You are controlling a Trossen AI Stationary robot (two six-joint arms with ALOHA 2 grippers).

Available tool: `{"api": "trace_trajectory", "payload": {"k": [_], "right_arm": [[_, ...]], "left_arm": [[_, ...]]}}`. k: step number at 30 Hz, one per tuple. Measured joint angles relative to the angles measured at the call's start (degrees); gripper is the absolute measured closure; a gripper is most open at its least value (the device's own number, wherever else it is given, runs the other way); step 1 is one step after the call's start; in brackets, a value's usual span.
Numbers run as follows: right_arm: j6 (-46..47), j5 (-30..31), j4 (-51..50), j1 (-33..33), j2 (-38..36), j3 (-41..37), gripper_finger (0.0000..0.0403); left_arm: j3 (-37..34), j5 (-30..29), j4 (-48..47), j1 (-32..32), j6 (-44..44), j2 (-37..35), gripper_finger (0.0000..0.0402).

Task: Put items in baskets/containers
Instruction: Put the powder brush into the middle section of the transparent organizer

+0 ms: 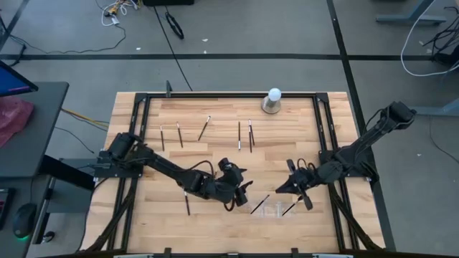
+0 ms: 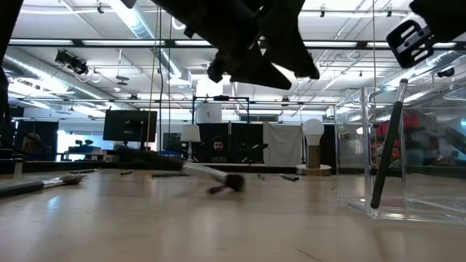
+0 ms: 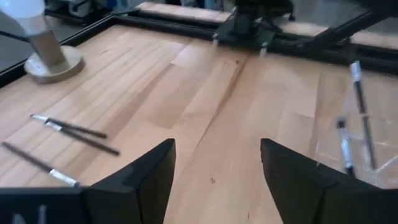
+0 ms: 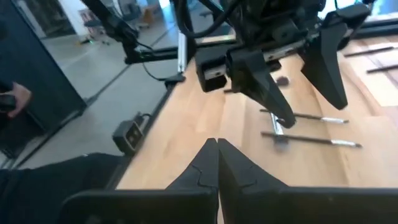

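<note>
While my left pincer is hanging partly open and empty just beside the clear tray, my right pincer is hovering closed and empty at the tray's other side. Two brushes are leaning inside the tray. The nearest loose brush is lying behind my left pincer, under that arm, so the left is nearer. The other brushes are lying well beyond both pincers. I am reading no writing anywhere.
</note>
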Motion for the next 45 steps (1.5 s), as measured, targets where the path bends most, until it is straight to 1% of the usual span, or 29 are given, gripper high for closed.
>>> {"api": "trace_trajectory", "payload": {"k": [2, 7, 10, 11, 14, 16, 19, 25, 28, 31, 33, 35, 39, 42, 45], "right_arm": [[-0.5, 0.1, -0.4, -0.3, 0.3, 0.0, 0.0401], [-1.5, 0.1, -0.4, -0.3, -0.2, 0.0, 0.0402], [-1.7, 0.1, -0.6, -0.3, -0.2, 0.0, 0.0402], [-1.7, 0.1, -0.9, -0.3, -0.2, 0.0, 0.0402], [-1.5, 0.1, -1.6, -0.3, -0.2, 0.0, 0.0402], [-1.5, 0.1, -1.8, -0.3, -0.2, 0.0, 0.0402], [-1.5, 0.1, -1.8, -0.3, -0.2, 0.0, 0.0402], [-1.5, 0.1, -1.9, -0.3, -0.3, 0.0, 0.0402], [-2.0, 0.1, -1.9, -0.3, -0.3, 0.0, 0.0403], [-2.1, 0.1, -2.0, -0.3, -0.3, 0.0, 0.0403], [-2.1, 0.1, -2.2, -0.3, -0.3, 0.0, 0.0403], [-2.6, 0.1, -2.4, -0.3, -0.3, 0.0, 0.0403], [-3.2, 0.1, -2.7, -0.3, -0.3, 0.0, 0.0403], [-3.2, 0.1, -3.2, -0.3, -0.3, 0.0, 0.0403], [-3.2, 0.1, -3.1, -0.3, -0.3, 0.0, 0.0403]], "left_arm": [[0.0, 1.2, 0.0, 0.0, 0.1, -0.1, 0.0174], [0.0, 7.0, -1.5, -1.1, 3.0, -1.7, 0.0186], [0.1, 9.1, -6.0, -3.0, 6.6, -3.7, 0.0194], [0.1, 9.6, -9.3, -3.8, 7.7, -4.5, 0.0196], [0.0, 9.8, -17.8, -6.3, 7.3, -6.3, 0.0203], [0.0, 9.9, -23.6, -8.0, 5.8, -7.4, 0.0206], [0.0, 10.2, -32.0, -10.0, 0.8, -7.6, 0.0207], [0.0, 18.2, -47.0, -11.5, -10.6, -6.8, 0.0207], [0.0, 19.3, -50.8, -11.7, -12.1, -6.8, 0.0207], [-0.2, 20.9, -51.8, -12.1, -10.1, -6.8, 0.0207], [-1.5, 23.3, -51.8, -12.1, -8.6, -6.8, 0.0207], [-3.2, 24.4, -52.1, -12.2, -7.4, -6.8, 0.0207], [-6.4, 24.2, -50.3, -11.6, -7.0, -6.8, 0.0207], [-8.2, 21.9, -47.5, -10.9, -7.3, -6.8, 0.0207], [-10.5, 21.8, -45.2, -10.3, -6.9, -6.8, 0.0207]]}}
